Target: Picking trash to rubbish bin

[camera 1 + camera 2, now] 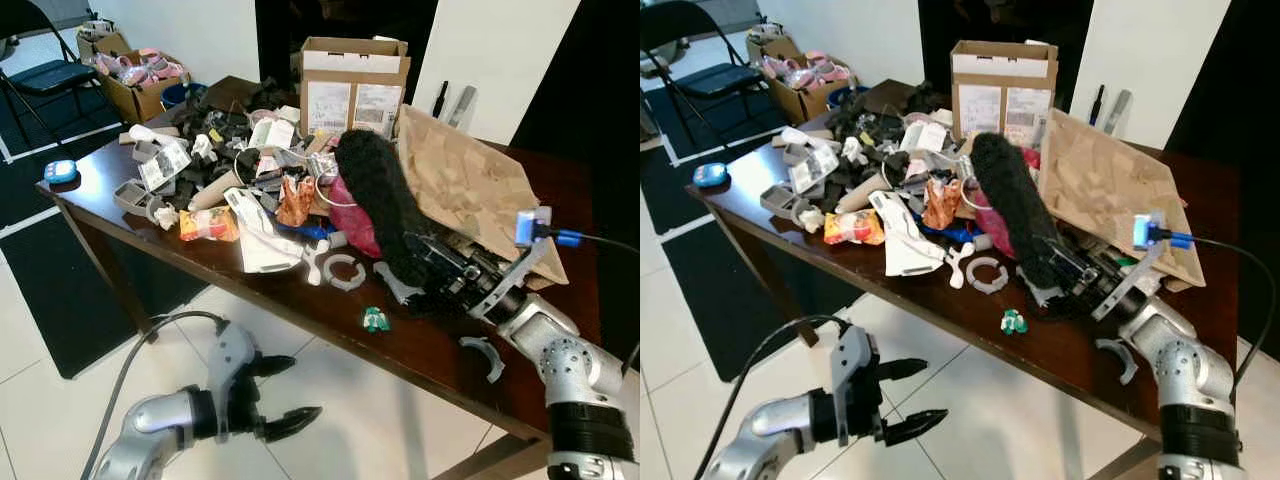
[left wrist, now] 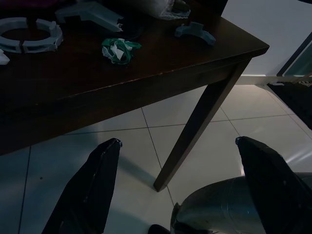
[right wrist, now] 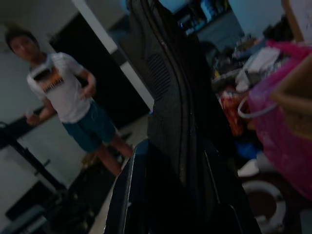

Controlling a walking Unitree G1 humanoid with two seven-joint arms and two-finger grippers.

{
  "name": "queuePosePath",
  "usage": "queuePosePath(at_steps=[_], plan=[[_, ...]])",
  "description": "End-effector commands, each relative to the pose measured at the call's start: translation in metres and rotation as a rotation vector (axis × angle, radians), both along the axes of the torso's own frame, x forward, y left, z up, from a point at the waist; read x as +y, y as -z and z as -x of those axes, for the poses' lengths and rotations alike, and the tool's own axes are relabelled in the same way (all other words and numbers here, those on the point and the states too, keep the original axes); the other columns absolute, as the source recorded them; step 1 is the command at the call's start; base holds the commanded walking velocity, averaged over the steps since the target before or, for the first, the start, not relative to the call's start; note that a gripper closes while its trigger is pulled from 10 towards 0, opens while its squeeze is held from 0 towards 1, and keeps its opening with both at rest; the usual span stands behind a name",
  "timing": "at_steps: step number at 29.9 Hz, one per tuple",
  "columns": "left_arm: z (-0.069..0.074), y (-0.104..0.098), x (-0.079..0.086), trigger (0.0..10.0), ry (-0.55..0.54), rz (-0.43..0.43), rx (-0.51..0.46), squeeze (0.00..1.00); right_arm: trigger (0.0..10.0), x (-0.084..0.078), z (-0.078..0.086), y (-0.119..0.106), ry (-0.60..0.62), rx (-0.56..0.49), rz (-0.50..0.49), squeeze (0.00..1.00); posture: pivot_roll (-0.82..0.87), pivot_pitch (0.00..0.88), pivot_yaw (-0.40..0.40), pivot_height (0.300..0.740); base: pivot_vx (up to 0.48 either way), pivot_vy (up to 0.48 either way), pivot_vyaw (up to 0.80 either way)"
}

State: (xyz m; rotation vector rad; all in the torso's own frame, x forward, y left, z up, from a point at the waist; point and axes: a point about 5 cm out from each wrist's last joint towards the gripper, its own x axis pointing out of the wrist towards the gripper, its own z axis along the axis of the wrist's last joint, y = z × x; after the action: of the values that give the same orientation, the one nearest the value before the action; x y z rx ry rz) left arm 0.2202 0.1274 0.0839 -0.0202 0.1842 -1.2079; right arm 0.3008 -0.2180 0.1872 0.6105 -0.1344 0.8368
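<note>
I am holding the right end effector [image 1: 425,270] closed on a long black fuzzy object [image 1: 378,200], which is tilted up in the air above the dark brown wooden bench [image 1: 440,345], just in front of the shallow tan tray. In the right wrist view the black object is sitting between the fingers [image 3: 127,195], with a person [image 3: 63,97] standing in the background. The left end effector [image 1: 275,395] is hanging below the bench's front edge over the white tiled floor [image 1: 350,420], its fingers spread wide and carrying nothing.

As I judge it, the task is barely begun. The bench is still carrying a large heap of trash: an orange snack wrapper [image 1: 208,224], white plastic ring pieces [image 1: 345,272], a small green crumpled scrap [image 1: 375,320] near the front edge, and a tall cardboard box [image 1: 352,85] at the back. I cannot make out a rubbish bin, so the black object still needs carrying off.
</note>
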Motion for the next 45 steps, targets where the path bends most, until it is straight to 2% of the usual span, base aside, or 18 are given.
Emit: queuePosePath(at_steps=[1, 5, 6, 7, 8, 9, 10, 12, 13, 16, 19, 28, 32, 34, 35, 37, 40, 45], plan=[[0.002, -0.001, 0.002, 10.0, 0.008, -0.012, 0.0, 0.0, 0.0, -0.007, 0.001, -0.019, 0.031, -0.104, -0.081, 0.0, 0.01, 0.103, -0.015, 0.74, 0.0, 0.0, 0.0], [0.002, -0.001, 0.002, 10.0, 0.005, -0.012, 0.0, 0.0, 0.0, -0.016, 0.002, -0.026, 0.068, -0.137, -0.157, 0.0, 0.01, 0.102, -0.013, 0.74, 0.0, 0.0, 0.0], [0.001, -0.001, 0.003, 10.0, 0.003, -0.013, -0.002, 0.0, 0.9, -0.029, -0.002, -0.032, 0.161, -0.16, -0.225, 0.0, 0.02, 0.102, -0.011, 0.74, 0.0, 0.0, 0.0], [0.001, -0.001, 0.003, 10.0, 0.003, -0.013, -0.002, 0.0, 0.9, -0.029, -0.002, -0.032, 0.161, -0.16, -0.225, 0.0, 0.02, 0.102, -0.011, 0.74, 0.0, 0.0, 0.0], [0.001, -0.002, 0.003, 10.0, 0.003, -0.012, -0.003, 0.0, 5.5, -0.038, -0.005, -0.033, 0.233, -0.153, -0.245, 0.0, 0.02, 0.102, -0.011, 0.74, 0.0, 0.0, 0.0], [0.001, -0.002, 0.004, 10.0, 0.003, -0.012, -0.004, 0.0, 5.5, -0.043, -0.008, -0.032, 0.279, -0.145, -0.254, 0.0, 0.02, 0.102, -0.011, 0.74, 0.0, 0.0, 0.0], [0.0, -0.002, 0.004, 10.0, 0.003, -0.012, -0.005, 0.0, 9.3, -0.051, -0.01, -0.032, 0.334, -0.134, -0.268, 0.0, 0.02, 0.102, -0.011, 0.74, 0.0, 0.0, 0.0], [0.0, -0.003, 0.004, 10.0, 0.003, -0.012, -0.006, 0.0, 10.0, -0.062, -0.014, -0.031, 0.423, -0.111, -0.28, 0.0, 0.02, 0.101, -0.01, 0.74, 0.0, 0.0, 0.0], [0.0, -0.003, 0.004, 10.0, 0.003, -0.012, -0.006, 0.0, 10.0, -0.062, -0.014, -0.031, 0.423, -0.111, -0.28, 0.0, 0.02, 0.101, -0.01, 0.74, 0.0, 0.0, 0.0], [0.0, -0.003, 0.004, 10.0, 0.001, -0.013, -0.008, 0.0, 10.0, -0.101, -0.019, -0.023, 0.725, -0.035, -0.26, 0.0, 0.02, 0.099, -0.012, 0.74, 0.0, 0.0, 0.0], [-0.001, -0.003, 0.004, 10.0, 0.0, -0.013, -0.01, 0.0, 10.0, -0.117, -0.018, -0.02, 0.85, -0.008, -0.217, 0.0, 0.02, 0.099, -0.012, 0.74, 0.0, 0.0, 0.0], [-0.006, -0.011, 0.006, 10.0, -0.01, -0.001, -0.039, 0.0, 10.0, -0.154, -0.005, -0.015, 1.068, 0.026, -0.16, 0.0, 0.02, 0.087, -0.014, 0.74, 0.0, 0.0, 0.0], [-0.006, -0.012, 0.006, 10.0, -0.009, 0.0, -0.042, 0.0, 10.0, -0.158, -0.005, -0.013, 1.096, 0.037, -0.139, 0.0, 0.02, 0.083, -0.013, 0.74, 0.0, 0.0, 0.0], [-0.007, -0.013, 0.006, 10.0, -0.005, 0.0, -0.049, 0.0, 10.0, -0.17, 0.0, 0.0, 1.236, 0.131, 0.01, 0.0, 0.02, 0.081, -0.011, 0.74, 0.0, 0.0, 0.0], [-0.007, -0.013, 0.006, 10.0, -0.005, 0.0, -0.049, 0.0, 10.0, -0.17, 0.0, 0.0, 1.236, 0.131, 0.01, 0.0, 0.02, 0.081, -0.011, 0.74, 0.0, 0.0, 0.0], [-0.008, -0.014, 0.006, 10.0, -0.002, 0.0, -0.052, 0.0, 10.0, -0.182, 0.01, 0.014, 1.367, 0.221, 0.137, 0.0, 0.02, 0.084, -0.009, 0.74, 0.0, 0.0, 0.0], [-0.007, -0.014, 0.006, 10.0, -0.002, 0.003, -0.053, 0.0, 10.0, -0.192, 0.021, 0.027, 1.451, 0.298, 0.253, 0.0, 0.02, 0.087, -0.008, 0.74, 0.0, 0.0, 0.0], [-0.006, -0.014, 0.007, 10.0, -0.008, 0.003, -0.048, 0.0, 10.0, -0.208, 0.043, 0.045, 1.568, 0.4, 0.283, 0.0, 0.02, 0.092, -0.007, 0.74, 0.0, 0.0, 0.0]])
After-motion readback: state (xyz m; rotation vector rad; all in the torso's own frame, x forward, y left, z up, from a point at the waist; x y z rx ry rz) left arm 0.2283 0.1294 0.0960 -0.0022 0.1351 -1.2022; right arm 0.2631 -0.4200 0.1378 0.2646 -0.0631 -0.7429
